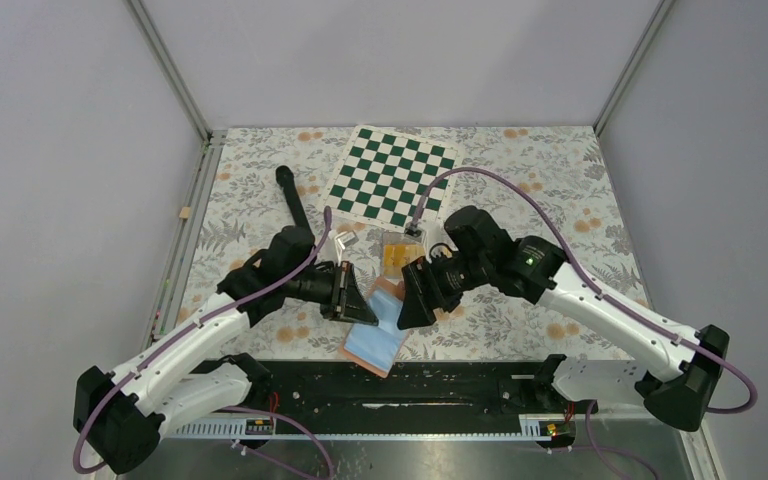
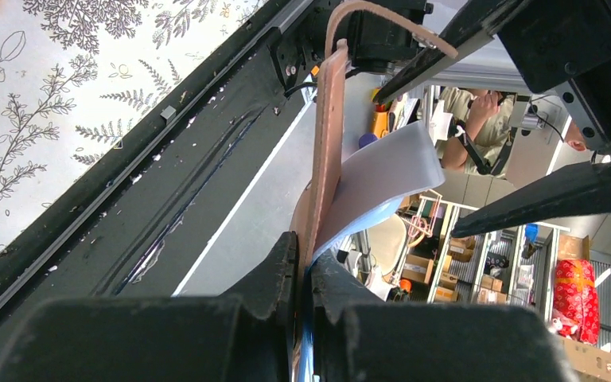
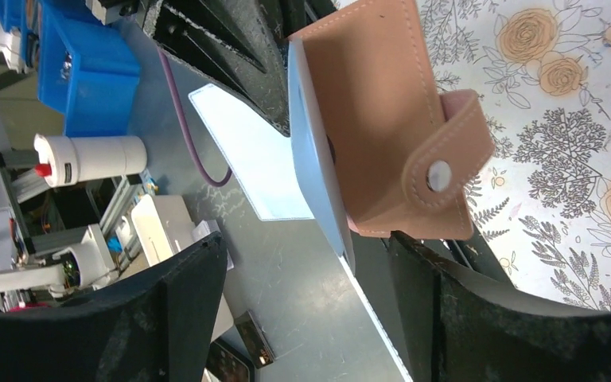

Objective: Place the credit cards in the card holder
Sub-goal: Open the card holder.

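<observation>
The card holder, tan outside with light blue pockets, hangs open above the table's near edge. My left gripper is shut on it. In the left wrist view the jaws pinch the tan flap, and a pale blue pocket bows out to the right. My right gripper faces it from the right, open. In the right wrist view its fingers stand wide apart around the holder's lower edge, gripping nothing. The snap tab points right. Yellow-orange credit cards lie on the cloth behind both grippers.
A green-white chessboard lies at the back centre. A black stick-like object rests left of it, and a small clear plastic piece sits by the left wrist. The black base rail runs along the near edge.
</observation>
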Available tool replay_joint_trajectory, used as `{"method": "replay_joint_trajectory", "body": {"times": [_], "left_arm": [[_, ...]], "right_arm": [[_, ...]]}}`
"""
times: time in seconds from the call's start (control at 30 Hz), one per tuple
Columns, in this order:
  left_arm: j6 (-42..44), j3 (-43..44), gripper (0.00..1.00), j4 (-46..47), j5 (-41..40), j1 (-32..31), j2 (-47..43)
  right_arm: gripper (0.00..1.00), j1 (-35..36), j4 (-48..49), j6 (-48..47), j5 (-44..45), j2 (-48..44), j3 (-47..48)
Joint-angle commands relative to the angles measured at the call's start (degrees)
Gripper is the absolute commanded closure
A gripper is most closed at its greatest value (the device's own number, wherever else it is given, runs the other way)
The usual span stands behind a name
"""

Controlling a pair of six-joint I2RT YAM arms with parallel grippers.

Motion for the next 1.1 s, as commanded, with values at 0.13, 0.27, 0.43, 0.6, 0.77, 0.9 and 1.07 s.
{"method": "replay_joint_trajectory", "body": {"times": [0.13, 0.27, 0.43, 0.6, 0.77, 0.9, 1.07], "left_arm": [[0.68, 2.53, 1.00, 1.54, 2.55, -1.20, 0.42], [0.58, 2.19, 1.00, 1.70, 2.36, -1.24, -0.33], [-0.98, 0.42, 0.91, 4.63, 3.44, -1.29, -1.88], [-0.08, -1.92, 0.74, 4.73, 5.01, -1.23, -3.26], [0.07, -4.56, 0.71, 5.68, 5.91, -1.29, -4.43], [-0.25, -5.48, 0.80, 6.99, 6.16, -1.30, -4.23], [0.20, -3.37, 1.00, 6.12, 3.90, -1.28, -4.07]], "right_arm": [[0.35, 4.65, 0.49, -1.65, 1.29, 5.06, 4.40], [0.62, 4.89, 0.36, -2.06, 2.03, 6.41, 5.45], [1.00, 4.91, -0.78, -1.27, 4.96, 6.59, 5.68], [1.00, 3.33, -0.16, 1.81, 7.09, 4.61, 5.03], [1.00, -3.52, 5.96, 7.86, 0.10, 0.79, 0.27], [1.00, -6.98, 10.77, 12.17, -6.35, -0.83, -3.41], [1.00, -8.16, 12.00, 13.89, -8.18, -0.69, -5.92]]}}
